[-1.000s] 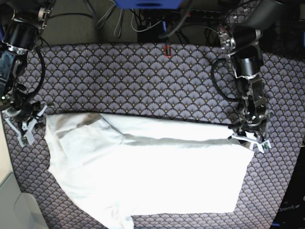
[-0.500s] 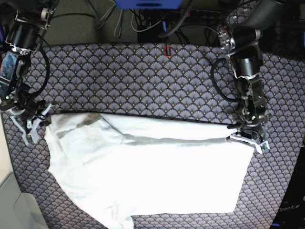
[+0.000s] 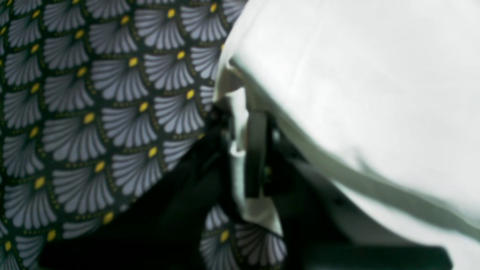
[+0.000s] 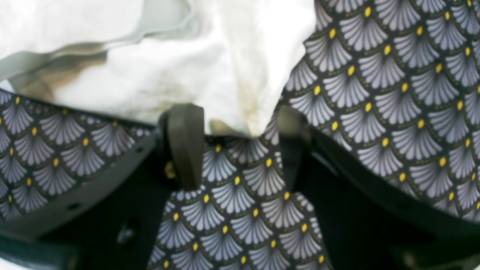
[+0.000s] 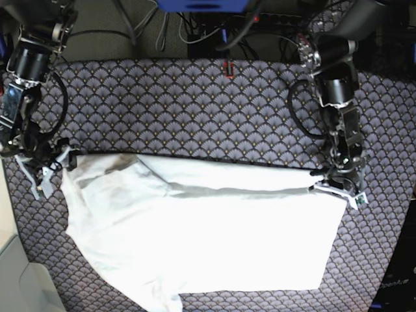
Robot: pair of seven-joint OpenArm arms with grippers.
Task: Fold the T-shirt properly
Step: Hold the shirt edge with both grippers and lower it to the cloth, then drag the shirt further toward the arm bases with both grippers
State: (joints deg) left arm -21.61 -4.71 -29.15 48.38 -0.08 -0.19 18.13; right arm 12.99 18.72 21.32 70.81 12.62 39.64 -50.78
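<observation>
T-shirt: 1 white shirt lies spread across the near half of the bench, its long top edge running from left to right in the base view. A folded band runs just under that top edge, with a greyish shadow along it. The cloth is wrinkled, and a loose flap at its lower left corner points toward the near edge of the bench. The bench is covered by 1 dark cloth printed with grey fans and small yellow dots.

There are 2 arms and 2 claws. The left claw sits at the shirt's top corner on the right side of the base view. In the left wrist view its fingers are pressed together with a fold of the T-shirt caught between them, so this claw is clamped on the shirt. The patterned bench fills the left of that view.

The right claw sits at the shirt's top corner on the left side of the base view. In the right wrist view its 2 fingers stand wide apart, with the bench pattern showing between them. The corner of the T-shirt lies just ahead of the fingertips and partly between them, with faint yellowish marks near its edge. It grips nothing.

1 small red object rests near the far edge of the bench, well apart from the shirt.
</observation>
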